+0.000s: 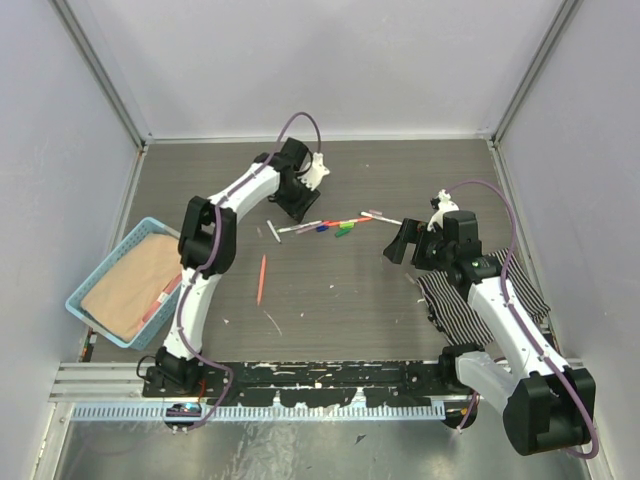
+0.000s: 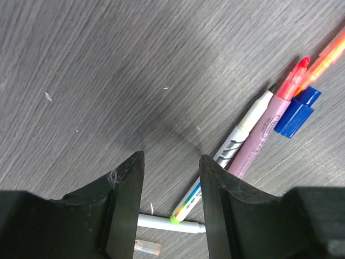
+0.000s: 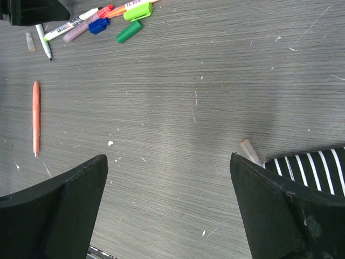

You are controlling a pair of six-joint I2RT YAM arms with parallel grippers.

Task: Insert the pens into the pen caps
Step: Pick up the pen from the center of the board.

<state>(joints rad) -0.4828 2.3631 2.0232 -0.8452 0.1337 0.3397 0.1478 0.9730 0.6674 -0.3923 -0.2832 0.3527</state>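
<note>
Several pens (image 1: pixel 330 226) lie bunched at mid-table. My left gripper (image 1: pixel 300 212) hangs open just left of them. In the left wrist view its jaws (image 2: pixel 171 156) hold nothing, with parts of two pens showing between them. Right of them lie a white rainbow-labelled pen (image 2: pixel 202 191), a pink-barrelled pen (image 2: pixel 264 137), a blue cap (image 2: pixel 296 113) and an orange pen (image 2: pixel 329 54). A white pen (image 2: pixel 167 222) and a clear cap (image 2: pixel 146 247) lie below the fingers. A separate all-orange pen (image 1: pixel 261 278) lies nearer the front. My right gripper (image 1: pixel 397 243) is wide open and empty (image 3: pixel 167 157). Green caps (image 3: pixel 137 11) lie in the bunch.
A blue basket (image 1: pixel 95 268) holding tan cloth stands at the left edge. A black-and-white striped cloth (image 1: pixel 480 290) lies under the right arm, with a clear cap (image 3: pixel 249 151) at its edge. Grey walls close in the table on three sides.
</note>
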